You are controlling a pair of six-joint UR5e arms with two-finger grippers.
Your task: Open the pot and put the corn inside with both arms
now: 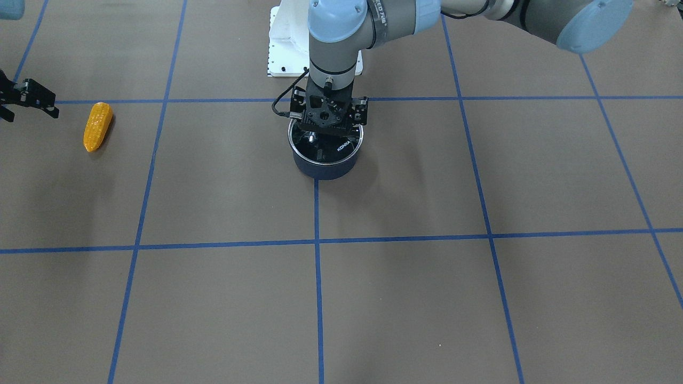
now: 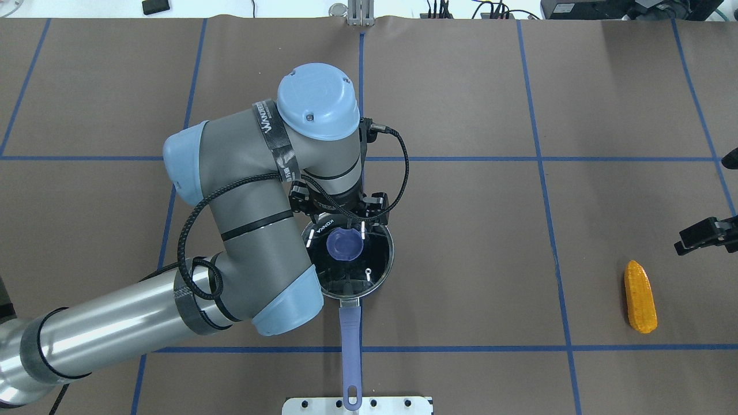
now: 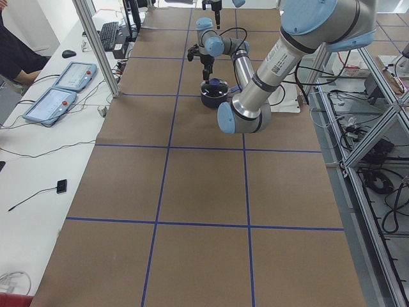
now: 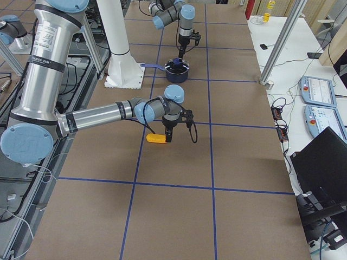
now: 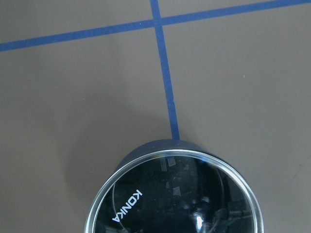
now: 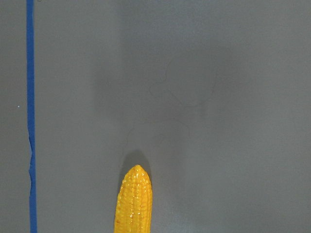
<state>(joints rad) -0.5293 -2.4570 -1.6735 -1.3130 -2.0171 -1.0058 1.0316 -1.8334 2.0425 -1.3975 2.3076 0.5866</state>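
The pot [image 1: 323, 168] stands mid-bench with its glass lid [image 5: 175, 194] seated and its handle [image 2: 350, 346] pointing back toward the robot's base. The left end effector [image 2: 337, 233] hangs directly over the pot, and its fingers [image 2: 311, 234] look spread to either side of the purple knob [image 2: 345, 244]. From the overhead view they seem not to have closed on it, though the wrist hides part of the gap.

The corn [image 2: 640, 295] lies on the bench [image 1: 427, 298], well away from the pot on the robot's right. The right end effector [image 2: 704, 236] is near its tapered end. Its jaws are spread.

The step in hand is judged to be taking off the lid. To do it well, centre on the knob, close squarely, and lift straight up so the pot doesn't drag. Then carry the lid clear of the pot before the corn comes across.

The lid reads "KONKA" [image 5: 127, 205] in white. A strap [image 2: 266, 118] on the left arm reads "REALMAN", and the rest is unreadable.
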